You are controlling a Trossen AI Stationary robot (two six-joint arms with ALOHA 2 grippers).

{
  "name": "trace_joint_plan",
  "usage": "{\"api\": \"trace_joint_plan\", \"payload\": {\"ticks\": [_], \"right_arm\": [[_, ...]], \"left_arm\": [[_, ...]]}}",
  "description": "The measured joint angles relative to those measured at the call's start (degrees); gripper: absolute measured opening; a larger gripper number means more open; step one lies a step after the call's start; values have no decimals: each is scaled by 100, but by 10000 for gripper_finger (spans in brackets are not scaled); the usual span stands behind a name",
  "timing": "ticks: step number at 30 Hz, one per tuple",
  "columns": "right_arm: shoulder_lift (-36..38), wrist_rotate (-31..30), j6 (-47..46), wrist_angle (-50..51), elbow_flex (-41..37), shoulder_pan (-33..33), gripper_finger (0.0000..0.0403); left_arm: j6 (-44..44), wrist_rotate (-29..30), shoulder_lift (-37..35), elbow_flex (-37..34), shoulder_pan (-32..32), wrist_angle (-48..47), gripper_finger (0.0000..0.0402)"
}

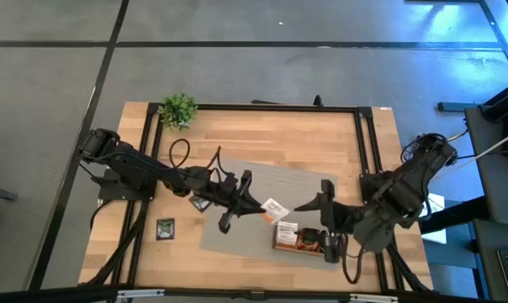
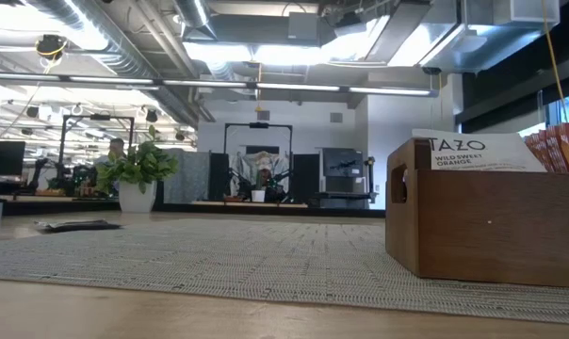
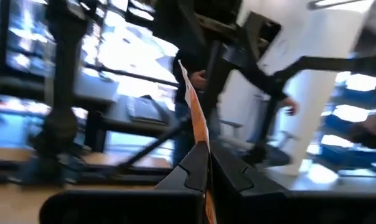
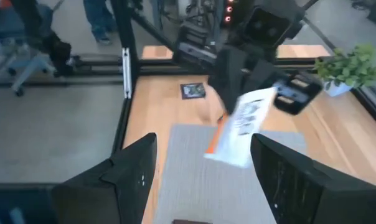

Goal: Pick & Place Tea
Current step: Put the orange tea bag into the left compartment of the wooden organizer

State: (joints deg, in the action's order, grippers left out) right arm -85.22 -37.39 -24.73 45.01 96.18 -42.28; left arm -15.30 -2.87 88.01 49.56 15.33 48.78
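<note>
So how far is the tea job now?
Done: sachets already stand in the tray. In hand: the left gripper pinches a white-and-orange sachet above the mat; the right gripper is open nearby. Left: a dark sachet lies on the table.

Wooden tray (image 2: 482, 226) with sachets (image 2: 560, 148) on mat (image 2: 247, 259)

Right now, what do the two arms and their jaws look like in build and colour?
Both arms are dark, nearly black, built of chunky jointed segments. Black cables loop beside the left arm near its forearm; another curls under the right arm by its wrist. The right gripper has two broad, flat, matte black jaws. The left gripper has matching dark jaws with notched, stepped inner edges.
</note>
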Motion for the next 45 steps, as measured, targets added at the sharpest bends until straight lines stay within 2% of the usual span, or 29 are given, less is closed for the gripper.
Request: {"api": "trace_joint_plan", "payload": {"ticks": [4, 10, 12, 16, 20, 33, 36, 40, 45], "right_arm": [[-132, -208, 77, 18, 0, 122, 261], [-224, -123, -14, 29, -2, 648, 261], [-224, 215, -219, 27, -2, 840, 261], [-229, 1266, -513, 31, -2, 1199, 250], [-278, 1679, -509, 33, -11, 1384, 213], [-252, 1714, -481, 33, -11, 1467, 19], [-252, 1712, -488, 37, -11, 1469, 8], [-252, 1711, -606, 44, -11, 1468, 8], [-248, 1728, -1002, 659, -9, 1390, 6]], "left_arm": [[623, 435, 0, 0, 31, -15, 3], [1319, 489, 0, 0, 116, -11, 3], [1483, 492, 0, 0, 118, -13, 3], [1685, 509, 0, 0, 122, 77, 3], [1699, 507, 0, 0, 101, 208, 3], [1817, 686, 0, 0, 101, 227, 8], [1745, 686, 0, 0, 105, 225, 16], [1124, 597, -16, 0, 99, 139, 47], [629, 659, -339, -2, 60, -884, 109]]}}
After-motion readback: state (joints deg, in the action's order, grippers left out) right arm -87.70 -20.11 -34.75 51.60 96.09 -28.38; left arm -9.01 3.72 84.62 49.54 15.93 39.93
